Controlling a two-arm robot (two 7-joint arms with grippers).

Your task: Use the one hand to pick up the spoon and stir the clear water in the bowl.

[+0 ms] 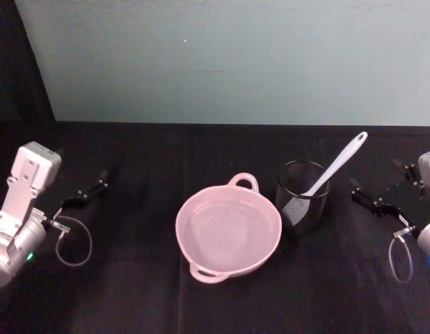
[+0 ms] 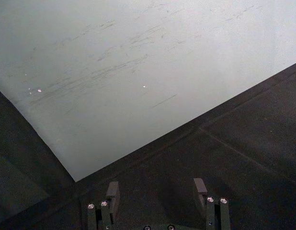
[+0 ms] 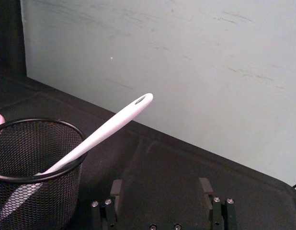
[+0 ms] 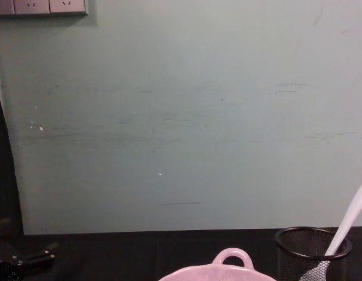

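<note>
Spoon [image 1: 337, 165], long, slim, pale white plastic, stands head-down in black wire-mesh cup [image 1: 302, 197], handle leaning toward robot's right. Cup sits just right of pale pink round bowl [image 1: 227, 232] holding clear water, on black table [image 1: 131, 292]. Right gripper [image 1: 373, 201] hovers right of cup, fingers wide, empty. Left gripper [image 1: 84, 193] parked far left, fingers wide, empty.

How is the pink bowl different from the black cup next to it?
The pink bowl is wide, shallow and solid, with loop handles; the black mesh cup is narrow, taller and see-through wire. The bowl holds clear water, while the cup holds the white spoon, leaning out. Both are round, open-topped and stand on the black table.
</note>
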